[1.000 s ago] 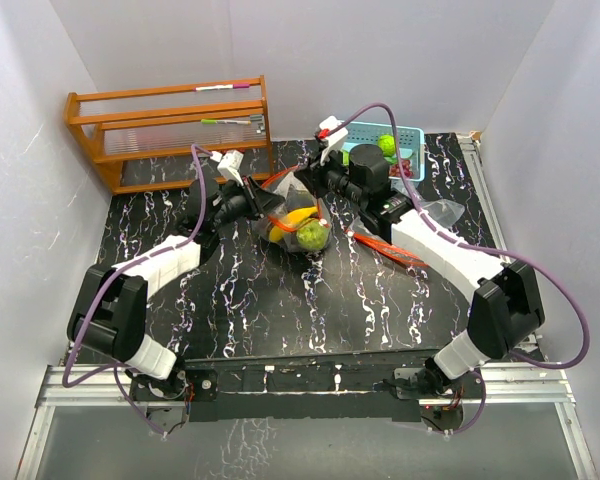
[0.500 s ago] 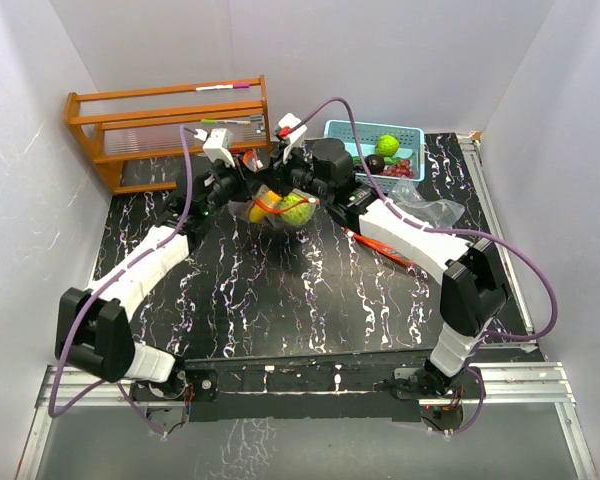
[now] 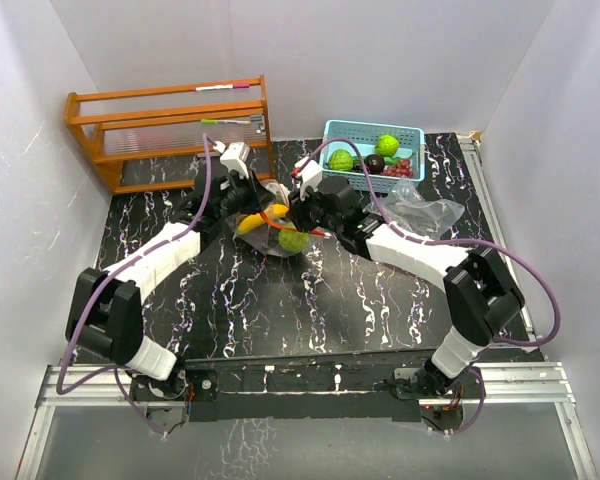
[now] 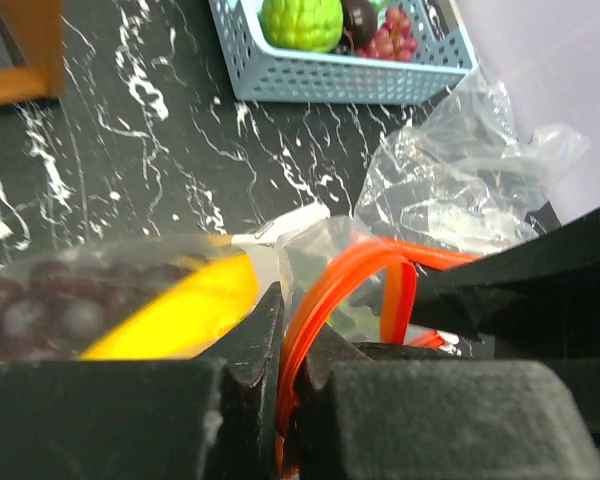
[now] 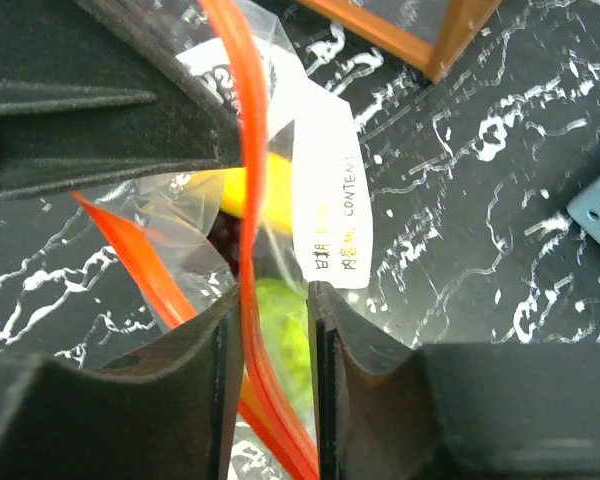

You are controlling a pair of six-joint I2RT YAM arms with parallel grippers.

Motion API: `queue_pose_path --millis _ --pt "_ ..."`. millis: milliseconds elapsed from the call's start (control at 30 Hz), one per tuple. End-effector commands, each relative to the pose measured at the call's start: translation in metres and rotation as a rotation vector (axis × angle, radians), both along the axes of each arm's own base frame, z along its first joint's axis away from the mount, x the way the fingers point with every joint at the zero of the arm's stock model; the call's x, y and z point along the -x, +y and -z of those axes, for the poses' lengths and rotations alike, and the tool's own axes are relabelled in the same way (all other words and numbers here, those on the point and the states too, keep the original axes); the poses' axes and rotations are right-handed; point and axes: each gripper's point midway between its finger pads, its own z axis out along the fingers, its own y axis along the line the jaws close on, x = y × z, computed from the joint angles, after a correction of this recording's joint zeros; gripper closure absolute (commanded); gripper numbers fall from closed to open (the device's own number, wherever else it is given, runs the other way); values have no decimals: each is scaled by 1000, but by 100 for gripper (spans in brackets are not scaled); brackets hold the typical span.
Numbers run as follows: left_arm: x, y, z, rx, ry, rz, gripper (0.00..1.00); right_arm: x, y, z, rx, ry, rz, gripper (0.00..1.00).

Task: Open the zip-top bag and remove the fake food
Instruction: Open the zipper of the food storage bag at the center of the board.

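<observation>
Orange zip strip (image 4: 350,275) of the zip-top bag (image 3: 265,228), pinched flat between the closed fingers of the left gripper (image 4: 292,335); directly facing it, the right gripper (image 5: 275,300), jaws a little apart, the same strip running up between them and lying against one finger, a gap left on the other side. Inside the bag, just beside the left gripper's finger, the yellow banana (image 4: 175,305); past it, the dark purple grapes (image 4: 40,310); just beyond the right gripper's fingertips, a lime-green ball (image 5: 280,320); a white label (image 5: 330,200) on the film next to them. Whether the bag rests on the black marbled table (image 3: 280,310) cannot be told. Beyond both grippers, on the right arm's side, a crumpled clear bag (image 4: 460,190); farther out, the light-blue basket (image 4: 350,80), holding a bumpy green ball (image 4: 302,20), a dark round piece (image 4: 358,20) and a second grape cluster (image 4: 390,35); the top view adds another green ball (image 3: 387,145) in it. On the left gripper's outer side, well apart, a wooden rack (image 3: 170,135) at the back wall.
</observation>
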Motion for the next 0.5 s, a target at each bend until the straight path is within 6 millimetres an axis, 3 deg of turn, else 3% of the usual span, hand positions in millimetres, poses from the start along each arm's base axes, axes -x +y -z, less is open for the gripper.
queue_pose_path --millis 0,100,167,267,367,467 --pt "10 -22 -2 58 10 65 100 -5 -24 -43 -18 -88 118 61" --pt "10 -26 1 60 16 79 100 -3 -41 -73 -75 -159 189 56" --pt "10 -27 0 57 17 81 100 2 -44 -87 -121 -178 194 60" --pt "10 -25 0 61 13 71 100 16 -33 -103 -223 -155 127 71" --pt "10 -29 0 74 19 83 100 32 -13 -101 -311 -91 20 91" --pt "9 -33 2 93 28 95 100 42 4 -84 -342 -16 -64 93"
